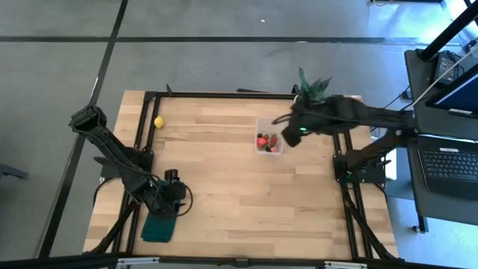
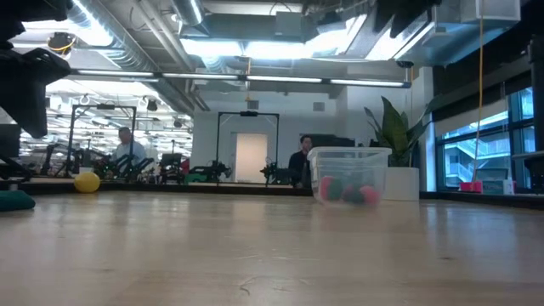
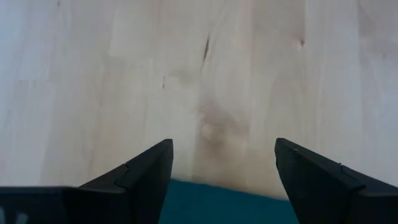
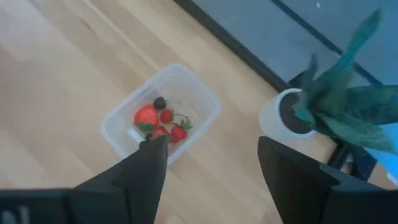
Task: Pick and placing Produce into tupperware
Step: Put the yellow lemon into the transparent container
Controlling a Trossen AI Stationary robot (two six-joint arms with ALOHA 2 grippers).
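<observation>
The clear tupperware tub (image 1: 269,142) stands on the table right of centre, also seen in the low view (image 2: 348,174) and the right wrist view (image 4: 163,114). Inside lie red strawberry-like pieces (image 4: 147,116) and a dark berry (image 4: 160,102). One yellow piece (image 1: 158,122) rests on the table near the far left corner (image 2: 87,182). My right gripper (image 4: 211,152) hovers open above the tub's right side, holding nothing. My left gripper (image 3: 224,162) is open over the dark green cloth (image 1: 159,226) at the near left.
A potted green plant in a white pot (image 4: 292,115) stands just beyond the tub at the table's far right edge (image 1: 314,86). The green cloth lies by the near left edge. Bare wood stretches across the table's middle (image 1: 224,187). People sit in the room behind (image 2: 299,157).
</observation>
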